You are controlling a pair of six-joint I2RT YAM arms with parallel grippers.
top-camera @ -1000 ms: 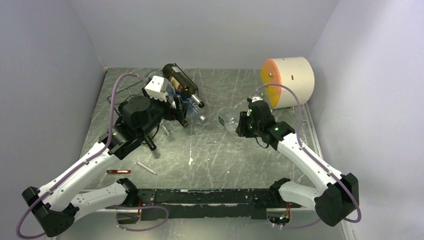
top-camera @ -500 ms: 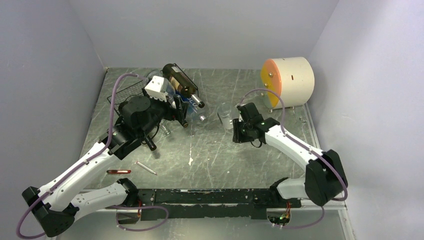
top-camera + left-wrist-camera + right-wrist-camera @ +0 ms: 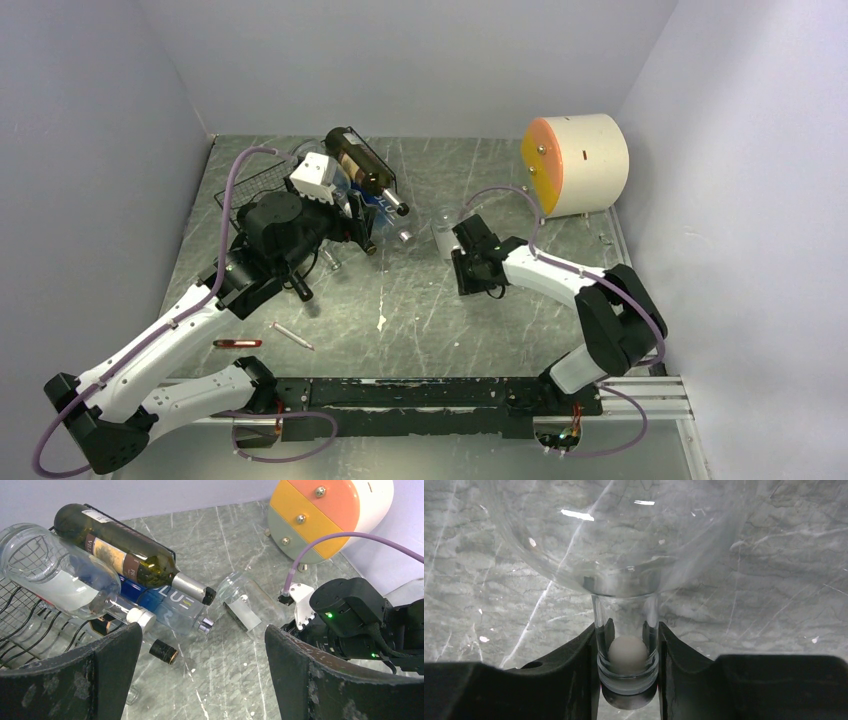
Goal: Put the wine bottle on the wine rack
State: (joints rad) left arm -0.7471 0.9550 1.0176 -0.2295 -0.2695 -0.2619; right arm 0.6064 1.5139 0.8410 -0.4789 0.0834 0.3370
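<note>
So the right fingers [image 3: 591, 647] are clamped on the clear wine bottle [image 3: 624, 540] neck, mid-counter [image 3: 430, 320]. The wine rack [image 3: 250, 185] sits at its 10 o'clock. The left fingers [image 3: 115, 670] are spread wide, holding nothing.

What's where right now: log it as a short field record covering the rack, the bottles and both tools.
wine rack: black wire, far left of the table
dark wine bottle: lying on top of the rack
frosted clear bottle: on the rack beside the dark one
blue bottle: under the dark bottle, neck poking out
held clear bottle: mid-table, apart from the rack
right tool: shut on the held clear bottle's neck
left tool: open, empty, facing the rack
white drum: far right, orange face
</note>
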